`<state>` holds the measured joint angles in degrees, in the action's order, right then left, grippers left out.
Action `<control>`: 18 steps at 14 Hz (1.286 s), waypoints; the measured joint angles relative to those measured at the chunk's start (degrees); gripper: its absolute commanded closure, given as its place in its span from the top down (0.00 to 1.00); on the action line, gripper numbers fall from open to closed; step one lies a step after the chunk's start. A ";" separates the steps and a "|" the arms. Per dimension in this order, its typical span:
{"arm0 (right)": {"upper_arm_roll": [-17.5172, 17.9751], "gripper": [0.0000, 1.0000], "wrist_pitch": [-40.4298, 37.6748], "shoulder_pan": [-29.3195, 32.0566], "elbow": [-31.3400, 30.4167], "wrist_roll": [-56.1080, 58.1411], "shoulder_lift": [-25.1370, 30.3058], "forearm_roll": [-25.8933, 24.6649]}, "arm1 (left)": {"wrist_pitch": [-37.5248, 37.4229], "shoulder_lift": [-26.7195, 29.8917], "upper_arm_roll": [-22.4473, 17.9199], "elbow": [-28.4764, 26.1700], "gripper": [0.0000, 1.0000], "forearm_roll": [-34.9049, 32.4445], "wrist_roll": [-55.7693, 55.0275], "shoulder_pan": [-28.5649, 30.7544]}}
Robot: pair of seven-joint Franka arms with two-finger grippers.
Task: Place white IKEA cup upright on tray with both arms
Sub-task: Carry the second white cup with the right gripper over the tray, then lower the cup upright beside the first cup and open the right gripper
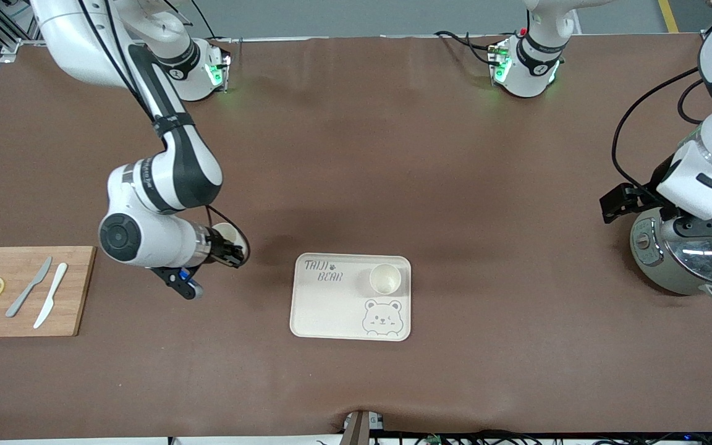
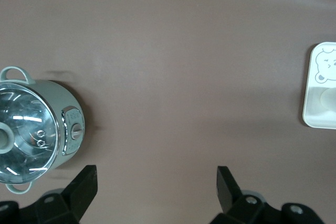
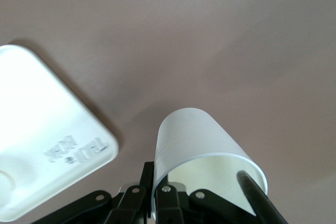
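The front and right wrist views show fingers (image 3: 252, 192) pinching the cup (image 3: 197, 140).

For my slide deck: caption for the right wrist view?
Right gripper shut on a white cup's rim, above the brown table, beside the cream tray.

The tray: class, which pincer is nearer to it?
Right. The right pincer, shut on a white cup, hangs just off the tray; the open left pincer waits over the pot.
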<state>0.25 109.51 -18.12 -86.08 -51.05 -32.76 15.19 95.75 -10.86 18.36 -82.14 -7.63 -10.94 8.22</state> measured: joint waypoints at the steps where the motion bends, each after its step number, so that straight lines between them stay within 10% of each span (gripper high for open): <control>1: 0.02 0.00 0.49 -1.32 1.99 -3.72 -1.66 0.53 | -0.03 0.27 0.00 0.02 1.00 0.00 0.01 0.00; 8: 0.09 0.00 8.50 -9.26 14.29 -29.56 -12.19 0.74 | -2.79 3.64 -0.35 0.23 1.00 0.00 0.12 -0.59; 14: -0.13 0.00 10.88 -10.29 19.83 -36.11 -18.25 0.74 | -8.03 10.23 -14.83 -4.11 1.00 5.60 3.88 -12.02; 18: -0.35 0.00 13.60 -10.25 20.18 -36.92 -20.27 0.75 | -8.04 14.41 -17.35 -8.58 1.00 7.30 5.93 -12.67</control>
<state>-0.11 123.11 -28.36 -65.91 -87.97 -53.02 15.94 87.71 3.55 1.00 -90.72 -0.34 -5.01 -4.45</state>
